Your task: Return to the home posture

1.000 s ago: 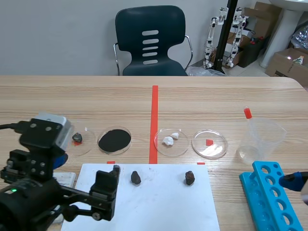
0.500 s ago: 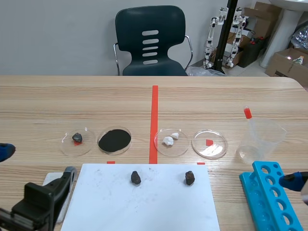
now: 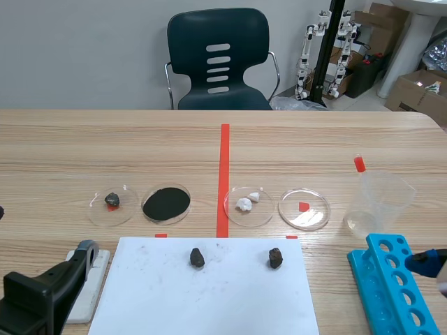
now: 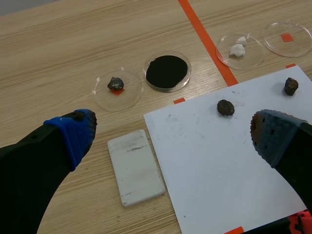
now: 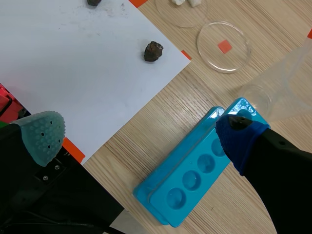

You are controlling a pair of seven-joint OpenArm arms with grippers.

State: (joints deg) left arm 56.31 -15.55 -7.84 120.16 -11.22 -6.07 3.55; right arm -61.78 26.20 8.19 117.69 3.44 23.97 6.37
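Black fingers of the left gripper point(image 4: 173, 129) stood wide apart, holding nothing, above the white slab point(image 4: 135, 167) and the white sheet point(image 4: 219, 161); the right gripper point(image 5: 141, 131) likewise gaped empty over the sheet's edge and the blue rack point(image 5: 195, 170); a dark stone point(image 4: 225, 107) lay on the sheet ahead of the left gripper.

Desk point(image 3: 70, 139): white sheet point(image 3: 209, 300) with two dark stones point(image 3: 198, 257) point(image 3: 276, 258), four petri dishes point(image 3: 314, 213) behind holding small stone point(image 3: 112, 200), black powder point(image 3: 166, 203), white chunks point(image 3: 244, 204), plus beaker point(image 3: 379, 202), blue tube rack point(image 3: 391, 286), white tile point(image 4: 135, 166).
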